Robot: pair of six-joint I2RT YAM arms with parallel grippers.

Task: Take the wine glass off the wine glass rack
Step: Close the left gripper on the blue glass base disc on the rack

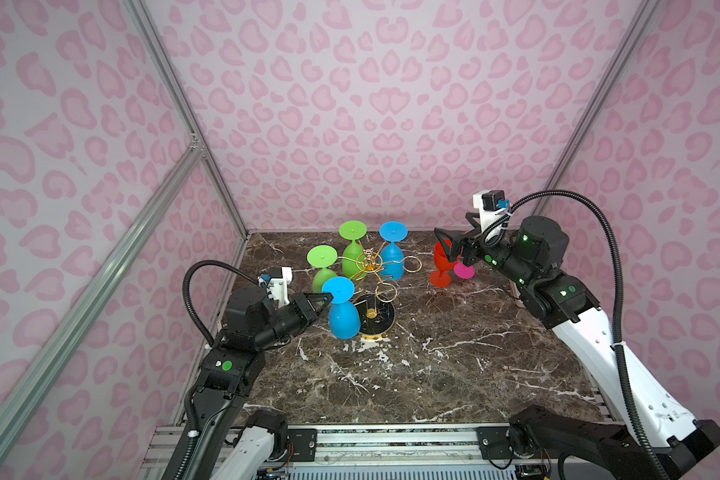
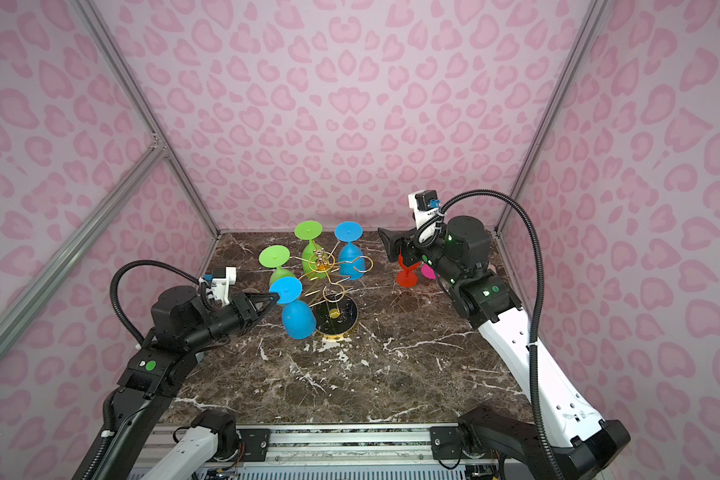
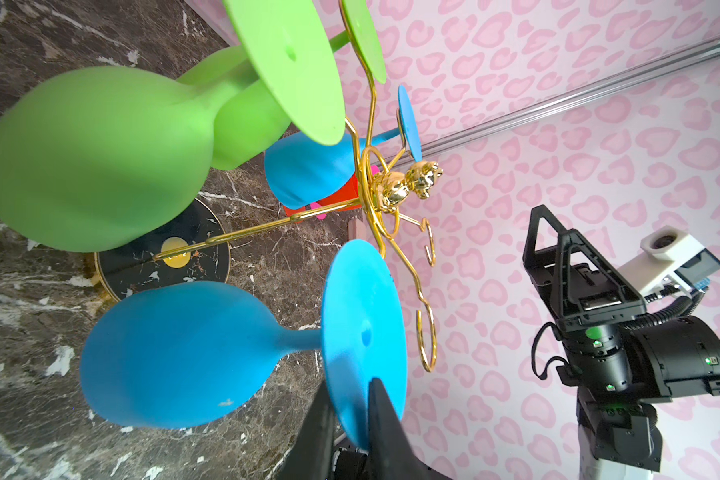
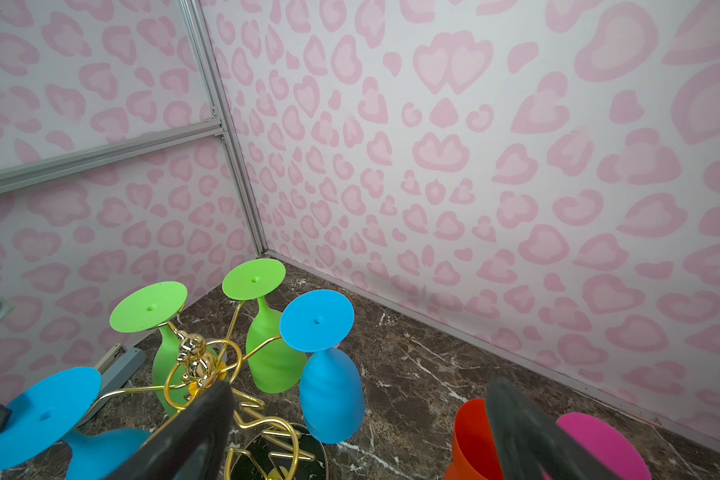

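The gold wire wine glass rack point(image 1: 368, 262) point(image 2: 321, 259) point(image 3: 391, 191) point(image 4: 194, 361) stands on its round black base point(image 1: 381, 320) at the back middle of the marble table. A blue wine glass point(image 1: 344, 318) point(image 2: 297, 318) point(image 3: 175, 353) hangs upside down, slightly tilted, at the rack's front left arm. My left gripper point(image 1: 329, 297) point(image 2: 276, 297) point(image 3: 352, 386) is closing on the rim of its round foot point(image 3: 362, 332), one finger at each face. My right gripper point(image 1: 454, 249) point(image 2: 395, 249) point(image 4: 360, 415) stands open and empty to the right of the rack.
Two green glasses point(image 1: 323, 270) point(image 1: 352, 253) and another blue glass point(image 1: 393, 259) hang on the rack's rear arms. A red glass point(image 1: 441, 266) stands upright under my right gripper, a pink one point(image 1: 464, 270) beside it. Pink patterned walls enclose the table on three sides.
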